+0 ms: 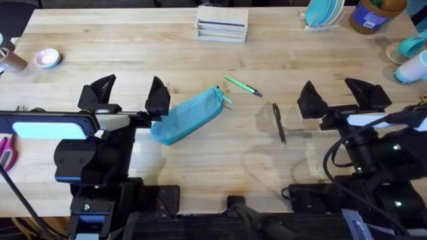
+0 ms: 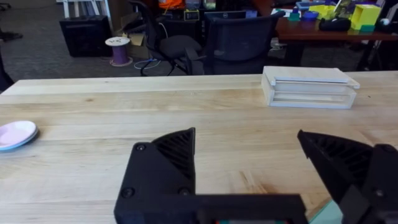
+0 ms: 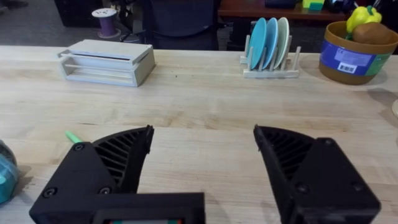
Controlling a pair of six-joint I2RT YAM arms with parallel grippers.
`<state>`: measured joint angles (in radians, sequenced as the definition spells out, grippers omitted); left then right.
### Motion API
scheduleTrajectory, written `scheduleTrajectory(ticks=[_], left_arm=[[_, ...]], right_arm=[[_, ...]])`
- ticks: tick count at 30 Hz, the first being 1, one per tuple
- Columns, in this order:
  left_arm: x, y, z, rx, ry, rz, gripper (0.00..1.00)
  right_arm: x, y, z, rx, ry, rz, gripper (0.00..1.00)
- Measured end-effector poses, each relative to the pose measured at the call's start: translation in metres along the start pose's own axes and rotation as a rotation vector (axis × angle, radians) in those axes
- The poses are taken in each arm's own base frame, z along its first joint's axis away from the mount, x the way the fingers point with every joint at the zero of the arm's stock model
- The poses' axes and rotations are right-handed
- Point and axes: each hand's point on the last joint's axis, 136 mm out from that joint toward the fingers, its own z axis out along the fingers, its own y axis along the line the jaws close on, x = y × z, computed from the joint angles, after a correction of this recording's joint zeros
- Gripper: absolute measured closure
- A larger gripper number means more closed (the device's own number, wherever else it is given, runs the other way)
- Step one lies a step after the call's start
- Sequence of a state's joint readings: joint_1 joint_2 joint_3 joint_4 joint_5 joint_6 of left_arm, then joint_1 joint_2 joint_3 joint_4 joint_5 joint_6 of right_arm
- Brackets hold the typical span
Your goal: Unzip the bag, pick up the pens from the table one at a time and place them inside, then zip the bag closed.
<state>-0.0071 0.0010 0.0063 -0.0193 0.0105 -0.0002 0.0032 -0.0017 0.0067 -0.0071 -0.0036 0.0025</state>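
Overhead: the bag [image 1: 189,114] lies just beside the left pincer [image 1: 129,95], both pincers gaping apart.

One teal bag [image 1: 190,115]; two pens, one green [image 1: 242,86] and one black [image 1: 279,124]; two grippers, left [image 1: 131,97] and right [image 1: 339,95]. One pink dish [image 1: 48,58]; one wooden block [image 1: 222,25]; one plate rack [image 1: 323,14].

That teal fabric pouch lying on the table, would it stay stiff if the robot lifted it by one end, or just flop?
The soft teal fabric pencil pouch would probably flop: it looks like thin cloth and lies flat, so it seems nearly empty. It is likely light, and a push might slide it across the smooth wooden table.
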Motion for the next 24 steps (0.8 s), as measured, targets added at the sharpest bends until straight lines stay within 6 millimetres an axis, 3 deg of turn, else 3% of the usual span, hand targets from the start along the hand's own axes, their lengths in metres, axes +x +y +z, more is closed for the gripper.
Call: scheduleTrajectory(ticks=[17,20,24], left_arm=[[0.005,0.0,0.0,0.0,0.022,0.0,0.007],[0.017,0.0,-0.002,0.001,0.082,-0.001,0.008],[0.005,0.0,-0.012,0.0,0.153,-0.002,0.008]], right_arm=[[0.002,0.0,0.0,0.001,0.009,0.001,0.005],[0.005,0.006,-0.005,-0.034,0.066,0.004,0.005],[0.021,0.012,-0.017,-0.066,0.212,0.02,0.005]])
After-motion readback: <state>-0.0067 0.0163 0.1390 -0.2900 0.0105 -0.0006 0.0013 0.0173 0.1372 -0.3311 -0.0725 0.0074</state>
